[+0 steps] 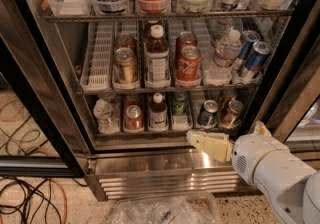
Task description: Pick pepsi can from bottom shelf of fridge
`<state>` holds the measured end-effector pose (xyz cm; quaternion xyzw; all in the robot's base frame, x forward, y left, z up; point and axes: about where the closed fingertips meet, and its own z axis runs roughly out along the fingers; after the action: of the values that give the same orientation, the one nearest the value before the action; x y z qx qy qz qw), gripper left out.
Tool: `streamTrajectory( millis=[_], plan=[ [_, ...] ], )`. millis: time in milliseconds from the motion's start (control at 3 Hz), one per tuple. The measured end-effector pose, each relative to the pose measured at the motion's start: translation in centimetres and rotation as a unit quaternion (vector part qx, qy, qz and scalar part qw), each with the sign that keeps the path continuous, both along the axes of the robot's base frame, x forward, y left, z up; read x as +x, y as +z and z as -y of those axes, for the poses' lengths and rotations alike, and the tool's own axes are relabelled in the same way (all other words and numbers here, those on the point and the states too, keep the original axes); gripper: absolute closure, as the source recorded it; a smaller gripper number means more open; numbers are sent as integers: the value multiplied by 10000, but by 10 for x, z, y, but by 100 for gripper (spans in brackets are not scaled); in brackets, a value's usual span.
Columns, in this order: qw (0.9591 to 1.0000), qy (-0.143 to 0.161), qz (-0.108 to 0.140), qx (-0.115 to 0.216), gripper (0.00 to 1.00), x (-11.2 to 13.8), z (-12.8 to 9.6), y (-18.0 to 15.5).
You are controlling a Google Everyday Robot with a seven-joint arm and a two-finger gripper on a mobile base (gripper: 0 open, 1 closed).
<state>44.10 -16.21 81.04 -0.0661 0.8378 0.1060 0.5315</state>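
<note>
The pepsi can [207, 114] stands upright on the bottom shelf [115, 135] of the fridge [65, 68], in the second lane from the right. It sits close to the front edge, with its silver top towards the camera. A brown can [231, 113] is just beside it on the right, and a green can [180, 103] sits further back in the lane on its left.

The pincer [205, 143] hangs outside the fridge, low down in front of the shelf's front edge and just above the steel base panel [150, 165]. It is carried by the white arm [270, 168], which comes in from the lower right. Its cream tip points left across the face of the fridge, not into the shelf. The pincer is spread wide open, and it carries nothing.

The coming move depends on one relation. In this view the can is right above the pincer, a little deeper into the fridge, and close by but not touching. The can's long axis is vertical, while the pincer lies nearly level and sideways along the shelf front.

In my judgement the pincer has to rise slightly and turn its tip inward towards the can. Then it can close around the can's side. The brown can next door leaves little room on the right, so a sloppy entry could knock it. There is only one arm, so no choice of side arises.
</note>
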Motion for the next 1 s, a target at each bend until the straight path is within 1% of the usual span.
streamTrajectory(
  millis=[333,667,1000],
  plan=[
    [9980,-104,357,-507,0,11,17,11],
    [9894,-566,900,-986,0,17,57,15],
    [9811,-539,1506,-1092,0,35,33,20]
  ],
)
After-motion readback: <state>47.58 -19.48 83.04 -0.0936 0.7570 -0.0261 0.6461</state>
